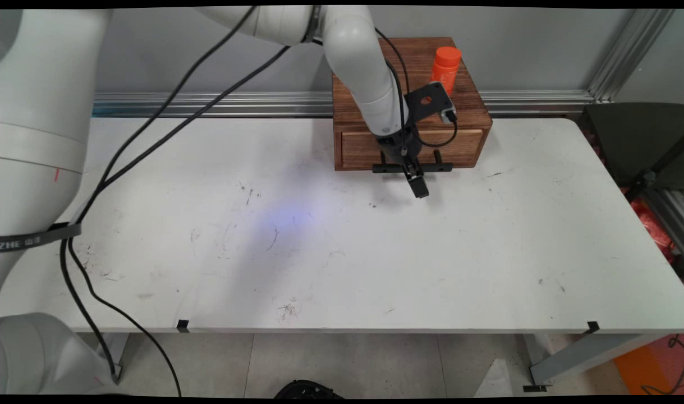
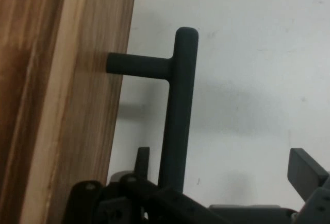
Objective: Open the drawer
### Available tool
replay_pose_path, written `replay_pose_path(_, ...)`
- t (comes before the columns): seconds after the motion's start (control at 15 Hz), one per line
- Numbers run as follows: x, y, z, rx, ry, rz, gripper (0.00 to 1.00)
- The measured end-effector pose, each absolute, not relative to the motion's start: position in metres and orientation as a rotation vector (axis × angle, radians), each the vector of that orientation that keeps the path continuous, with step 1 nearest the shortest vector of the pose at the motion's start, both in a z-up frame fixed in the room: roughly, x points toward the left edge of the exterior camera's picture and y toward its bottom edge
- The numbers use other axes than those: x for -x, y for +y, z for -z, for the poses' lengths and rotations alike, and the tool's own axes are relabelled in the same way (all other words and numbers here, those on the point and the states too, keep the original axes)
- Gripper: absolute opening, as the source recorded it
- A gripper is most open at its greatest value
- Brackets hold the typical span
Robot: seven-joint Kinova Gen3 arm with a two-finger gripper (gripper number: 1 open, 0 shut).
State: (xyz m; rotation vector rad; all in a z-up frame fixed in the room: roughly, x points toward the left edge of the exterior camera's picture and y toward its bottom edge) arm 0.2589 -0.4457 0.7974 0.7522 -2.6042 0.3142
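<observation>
In the main view, the gripper [image 1: 417,182] is hanging low at the front of a wooden box [image 1: 412,106] that is sitting at the far side of the white table [image 1: 342,252], against the wall. The box has one drawer [image 1: 412,147] in its near face, and a black bar handle [image 1: 412,167] is running across the drawer front; the gripper is sitting right at the middle of that bar. An orange bottle [image 1: 445,68] is standing upright on top of the box, toward its right, well clear of the handle. Black cables [image 1: 151,129] are trailing from the arm over the table's left part.

In the hand view, the handle [image 2: 178,116] is passing between the fingers [image 2: 307,175], which are standing wide apart and not yet pressing on it. The bar looks stiff and thin, held off the drawer [image 2: 62,100] front by a short post, so it would likely take a firm pinch at its middle. Nothing is standing between the fingers and the bar.
</observation>
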Motion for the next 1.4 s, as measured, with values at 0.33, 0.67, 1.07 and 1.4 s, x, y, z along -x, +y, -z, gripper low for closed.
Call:
replay_pose_path(0.33, -0.255, -0.451, -0.783, -0.755, -2.62, -0.306, 1.0)
replay_pose_path(0.67, -0.252, -0.445, -0.777, -0.747, -2.634, -0.285, 1.0)
replay_pose_path(1.07, -0.246, -0.427, -0.774, -0.723, -2.65, -0.243, 1.0)
replay_pose_path(1.4, -0.242, -0.409, -0.774, -0.703, -2.659, -0.21, 1.0)
